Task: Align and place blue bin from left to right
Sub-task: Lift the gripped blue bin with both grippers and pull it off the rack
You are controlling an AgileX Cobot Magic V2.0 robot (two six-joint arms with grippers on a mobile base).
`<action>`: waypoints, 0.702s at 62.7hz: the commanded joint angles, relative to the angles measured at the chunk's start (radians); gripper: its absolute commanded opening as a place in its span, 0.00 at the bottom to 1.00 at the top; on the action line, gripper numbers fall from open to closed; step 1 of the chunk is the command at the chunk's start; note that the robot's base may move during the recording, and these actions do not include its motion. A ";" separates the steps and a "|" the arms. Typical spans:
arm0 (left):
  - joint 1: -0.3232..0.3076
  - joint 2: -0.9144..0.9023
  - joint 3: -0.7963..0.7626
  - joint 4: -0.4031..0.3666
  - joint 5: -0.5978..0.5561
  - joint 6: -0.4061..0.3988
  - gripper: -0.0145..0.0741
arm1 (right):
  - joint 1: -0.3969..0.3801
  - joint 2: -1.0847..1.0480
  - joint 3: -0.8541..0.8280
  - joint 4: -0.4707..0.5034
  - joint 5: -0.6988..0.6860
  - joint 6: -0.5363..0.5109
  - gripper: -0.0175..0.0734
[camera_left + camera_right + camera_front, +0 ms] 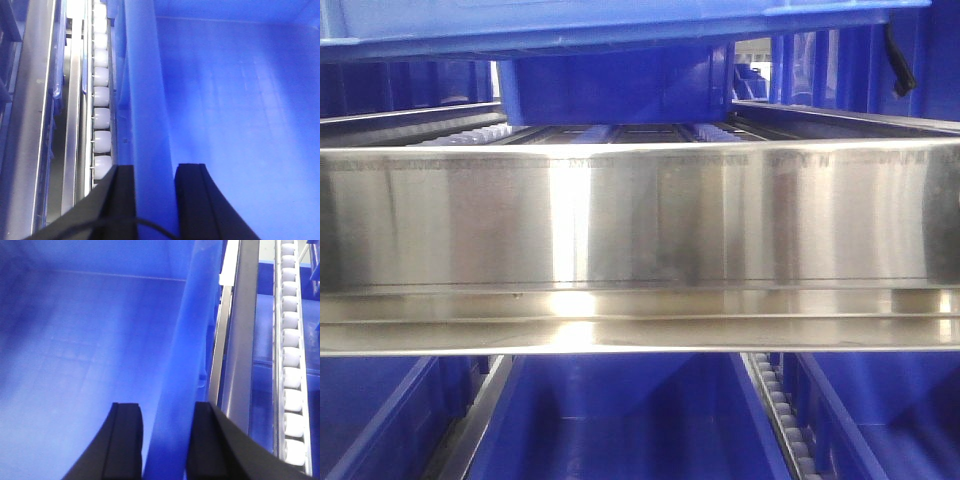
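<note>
Stainless-steel flow rack [640, 215] with white roller tracks [101, 120] fills the scene. Large bright-blue ribbed plastic crate [620, 85] is at the upper level, above the front rail. 2 pincers hold it: left pincer [155, 170] clamped on its left wall, right pincer [162, 407] on its right wall.

Two grippers: left gripper [156, 170], right gripper [164, 407]; two black fingers [192, 200] each. One held blue bin [240, 100]. One steel beam [640, 230]. Three lower bins [630, 420], seemingly. One of the roller tracks [290, 365] per wrist view.
</note>
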 commanded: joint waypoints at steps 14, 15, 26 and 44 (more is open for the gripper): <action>-0.007 -0.026 -0.016 -0.093 -0.103 0.008 0.17 | 0.007 -0.028 -0.010 0.073 -0.080 -0.028 0.11; -0.007 -0.026 -0.016 -0.093 -0.103 0.008 0.17 | 0.007 -0.028 -0.010 0.073 -0.080 -0.028 0.11; -0.007 -0.026 -0.016 -0.093 -0.103 0.008 0.17 | 0.007 -0.028 -0.010 0.073 -0.090 -0.028 0.11; -0.007 -0.026 -0.016 -0.093 -0.103 0.008 0.17 | 0.007 -0.028 -0.010 0.073 -0.112 -0.028 0.11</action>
